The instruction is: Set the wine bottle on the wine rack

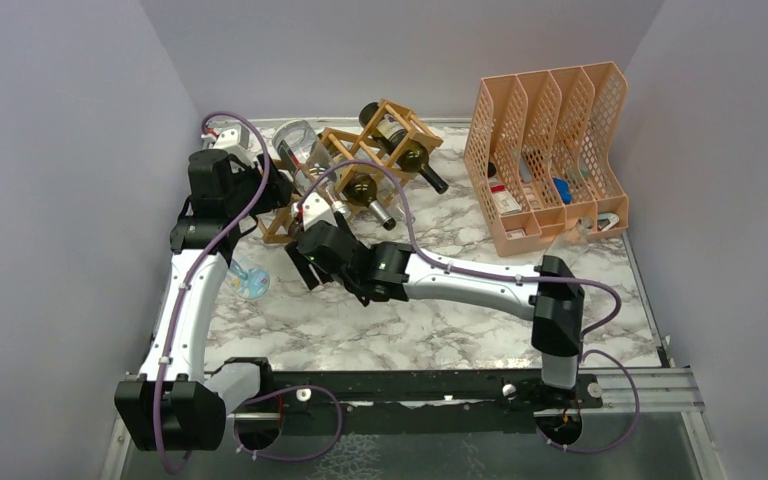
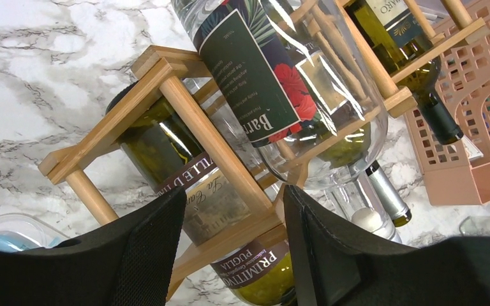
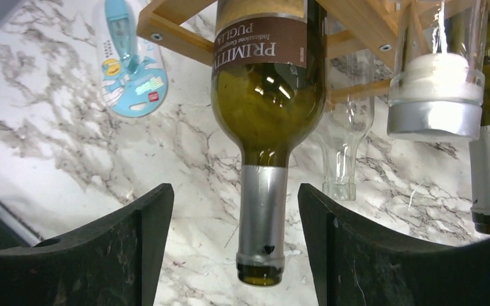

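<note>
Top external, left to right: the left gripper (image 2: pixel 230 199) sits at the left end of the rack (image 2: pixel 199 124). Its wrist view shows the 2 fingers spread, with a rack joint in the gap and nothing pinched. Next over, the bottle (image 3: pixel 268 95) (Primitivo label) lies in a low cell at that end, silver neck poking out toward the arms. The right gripper (image 3: pixel 236 191) is released too, with 1 finger on each side of the neck and both clear of it. Several other bottles fill cells further right, and the file holder (image 1: pixel 600 110) sits off at the far right.

Looks basically placed to me. The risk now is backing out crooked. A finger could clip the neck or a stick, and that would drag the bottle out or shove the light rack.
</note>
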Robot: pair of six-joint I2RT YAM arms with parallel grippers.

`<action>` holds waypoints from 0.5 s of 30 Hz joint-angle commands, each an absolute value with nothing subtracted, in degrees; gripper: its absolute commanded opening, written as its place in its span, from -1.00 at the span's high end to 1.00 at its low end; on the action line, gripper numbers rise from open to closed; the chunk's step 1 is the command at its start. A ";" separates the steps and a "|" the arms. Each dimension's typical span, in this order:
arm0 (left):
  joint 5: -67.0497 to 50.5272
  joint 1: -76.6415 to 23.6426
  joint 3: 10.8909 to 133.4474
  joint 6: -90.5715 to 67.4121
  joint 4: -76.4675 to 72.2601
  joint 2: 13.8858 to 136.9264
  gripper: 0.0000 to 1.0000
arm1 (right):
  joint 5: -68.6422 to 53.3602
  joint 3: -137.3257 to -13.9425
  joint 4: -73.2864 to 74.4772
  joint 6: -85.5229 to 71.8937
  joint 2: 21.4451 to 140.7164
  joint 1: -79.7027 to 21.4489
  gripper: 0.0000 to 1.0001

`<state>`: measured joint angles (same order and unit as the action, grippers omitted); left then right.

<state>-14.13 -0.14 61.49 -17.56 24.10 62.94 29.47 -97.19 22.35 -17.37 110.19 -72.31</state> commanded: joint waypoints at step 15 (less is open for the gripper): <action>-14.94 -0.30 64.36 -16.87 24.25 58.77 -0.26 | 21.46 -75.71 15.53 -24.65 92.21 -72.56 -0.50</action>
<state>-14.13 -0.14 62.46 -17.50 24.16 60.40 23.03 -77.97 16.43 -21.45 91.81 -72.38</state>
